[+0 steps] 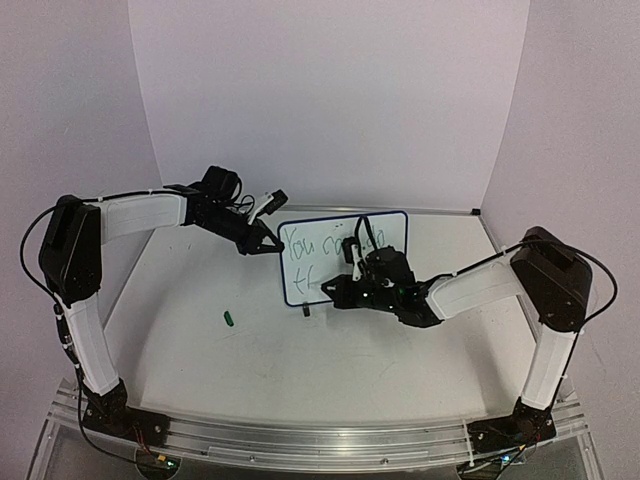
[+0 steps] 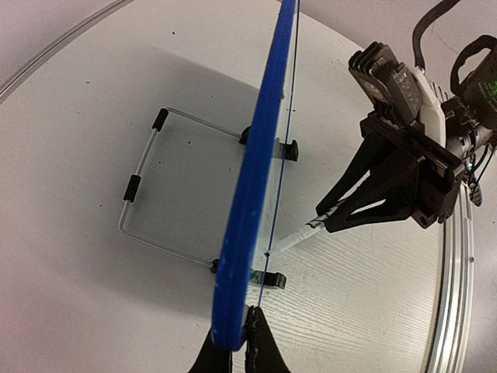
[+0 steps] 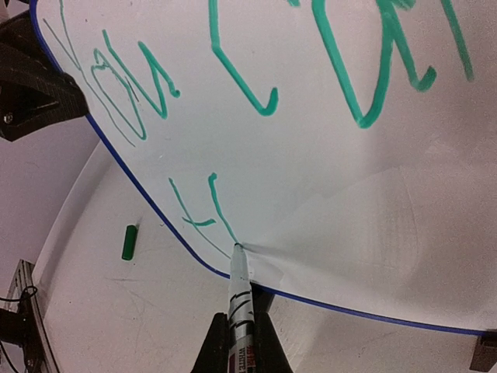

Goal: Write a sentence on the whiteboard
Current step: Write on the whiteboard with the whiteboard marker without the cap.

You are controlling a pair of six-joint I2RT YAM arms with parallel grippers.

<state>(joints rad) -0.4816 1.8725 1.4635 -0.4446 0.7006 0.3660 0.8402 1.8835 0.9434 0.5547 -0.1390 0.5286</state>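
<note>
The right tool (image 3: 239, 336) is pressed together on a marker (image 3: 238, 291), whose tip touches the board (image 3: 334, 194) low on its writing face. Up at 11 o'clock from the tip lie the two newest green strokes: a crossed "t" and the first upright of a following letter. Above them runs the top line of the sentence (image 3: 256, 70), where "You" is clear and the letters of the next words are partly cut off by this view's edge. From above, that line seems to run the whole width of the board, though the arm covers its middle.

The left tool (image 2: 237, 348) is shut on the blue frame at the board's 9 o'clock edge, steadying it upright on its wire stand (image 2: 140, 186).

The board stands at the middle of the desk (image 1: 250, 370), toward the back. The green cap (image 1: 228, 318) lies on the desk at 8 o'clock from it, well apart.

As a judgement, the first line is finished and the second barely begun. Left are the rest of the last word and any full stop.
</note>
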